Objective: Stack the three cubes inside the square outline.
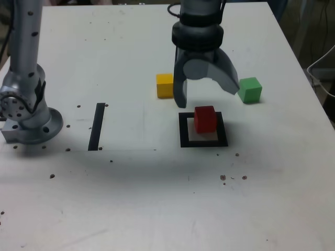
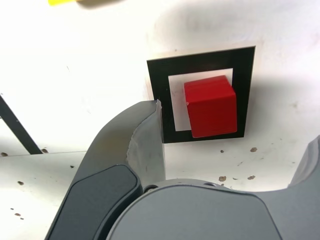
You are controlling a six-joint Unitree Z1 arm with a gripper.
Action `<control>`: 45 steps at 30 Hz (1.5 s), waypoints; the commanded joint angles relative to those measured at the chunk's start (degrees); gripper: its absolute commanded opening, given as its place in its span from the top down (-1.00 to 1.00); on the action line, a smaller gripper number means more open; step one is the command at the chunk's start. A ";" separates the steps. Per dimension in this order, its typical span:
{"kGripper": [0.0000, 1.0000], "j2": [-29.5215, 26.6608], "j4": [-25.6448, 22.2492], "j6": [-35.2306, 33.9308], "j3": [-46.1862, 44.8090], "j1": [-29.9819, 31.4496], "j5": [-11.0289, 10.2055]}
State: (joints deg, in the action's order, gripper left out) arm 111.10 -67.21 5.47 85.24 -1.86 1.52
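Observation:
The red cube [image 1: 205, 118] rests inside the square outline [image 1: 184, 137], a black frame on the white table. My gripper [image 1: 207, 97] hangs just above and behind it, open, with nothing between its grey fingers [image 1: 181, 97]. The yellow cube [image 1: 165, 85] sits on the table toward the exterior view's left of the gripper, and the green cube [image 1: 250, 89] toward the right. In the wrist view the red cube [image 2: 210, 106] fills most of the outline [image 2: 157, 95] between the spread fingers [image 2: 145, 135], and a sliver of the yellow cube [image 2: 62, 2] shows at the frame's edge.
A narrow black strip [image 1: 97, 125] lies at the exterior view's left of the outline. The arm's base [image 1: 29, 115] stands at the far left. Small dark specks dot the table [image 1: 157, 198]. A white cable [image 1: 320, 68] hangs beyond the table's right edge.

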 commanded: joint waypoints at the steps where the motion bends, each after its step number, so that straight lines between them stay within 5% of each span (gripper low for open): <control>1: -0.99 -0.69 -2.05 1.82 1.86 -1.95 0.30; 8: -0.99 -2.55 -5.75 6.13 3.39 -8.91 -0.58; 21: -0.99 -4.28 -8.26 7.85 -1.45 -15.30 -5.35; 29: -0.99 -4.78 -3.54 6.69 -8.33 -16.40 -8.92; 45: -0.92 0.37 7.00 7.27 -13.15 -18.88 -9.60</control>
State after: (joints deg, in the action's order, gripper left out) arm 111.14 -60.35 12.65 72.17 -20.64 -8.06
